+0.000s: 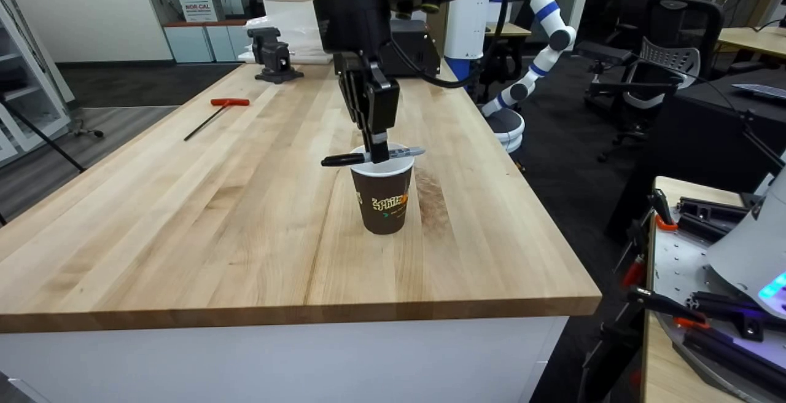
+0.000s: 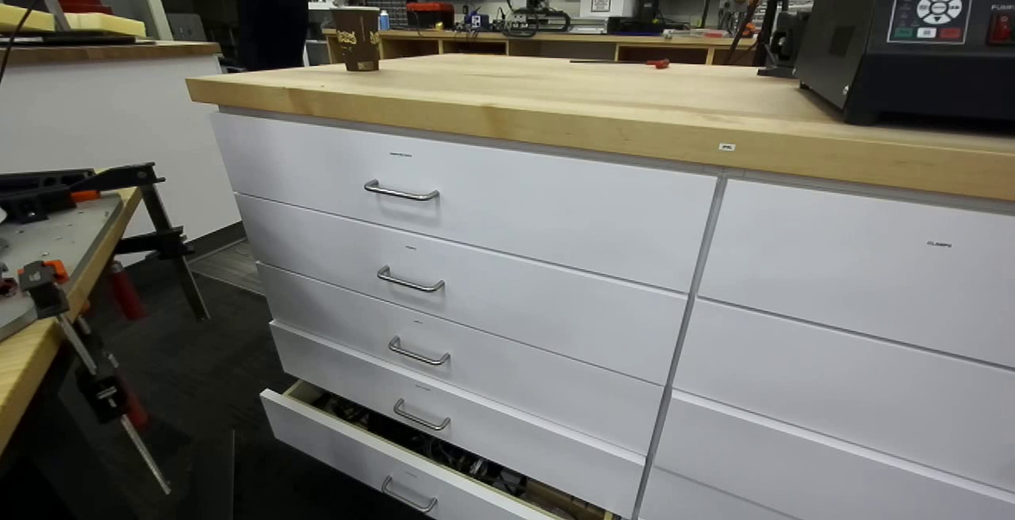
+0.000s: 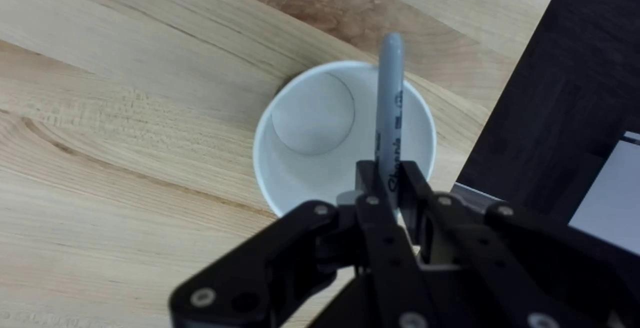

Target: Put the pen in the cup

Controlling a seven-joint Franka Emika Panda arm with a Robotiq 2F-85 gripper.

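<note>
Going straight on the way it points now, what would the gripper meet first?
Probably the cup, at its rim: the gripper points down, and the pen, held crosswise, would likely touch first; any gap between is hard to judge.

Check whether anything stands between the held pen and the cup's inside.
No other object visibly does, but the pen, clamped crosswise in the gripper, reaches past the cup on both sides, so lowered like this it would probably catch on the rim.
</note>
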